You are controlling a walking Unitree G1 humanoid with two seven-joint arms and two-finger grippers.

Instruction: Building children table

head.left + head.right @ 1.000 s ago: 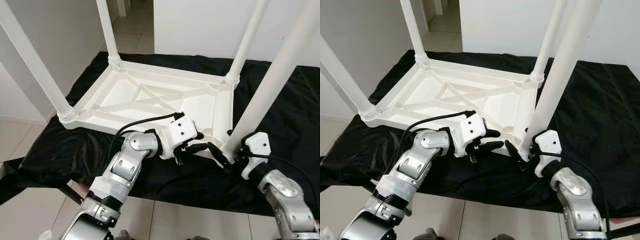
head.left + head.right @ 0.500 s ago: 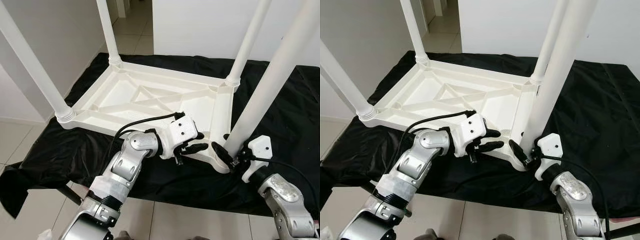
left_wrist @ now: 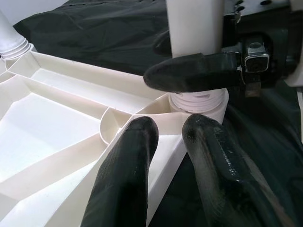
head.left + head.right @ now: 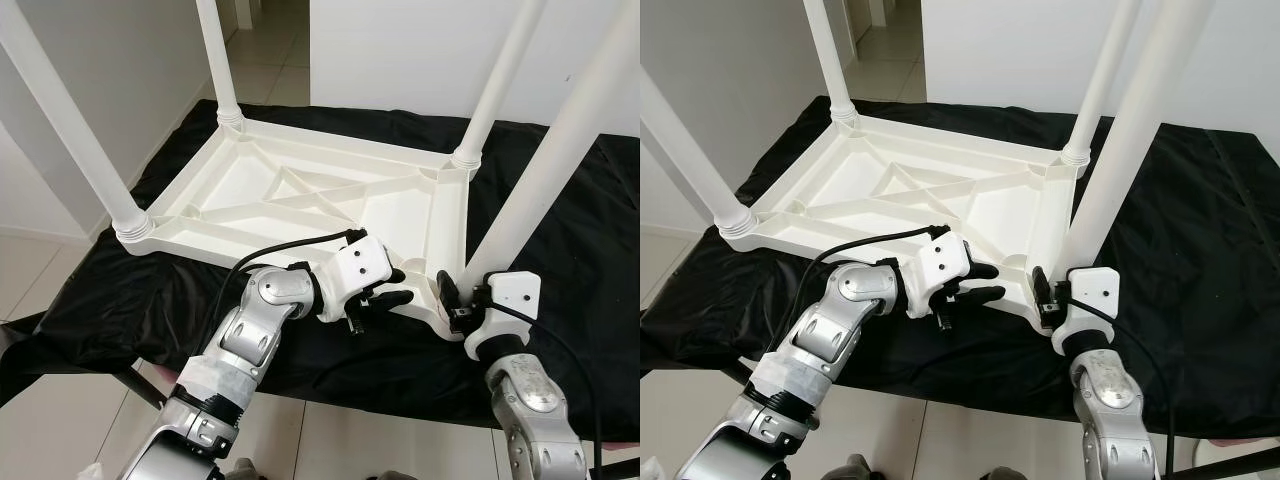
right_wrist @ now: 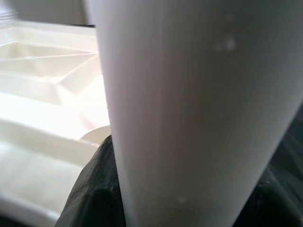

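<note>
Right gripper (image 4: 452, 300) is closed around the base of the smooth round white leg (image 4: 545, 180). Left gripper (image 4: 398, 287) rests narrowly parted on the ribbed plastic tabletop (image 4: 300, 195), inverted on black cloth (image 4: 120, 300).

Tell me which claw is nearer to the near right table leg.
Right. The right claw grips the near right table leg at its base, fingers around it. The left claw rests on the tabletop's near rim beside that corner, apart from the leg.
</note>
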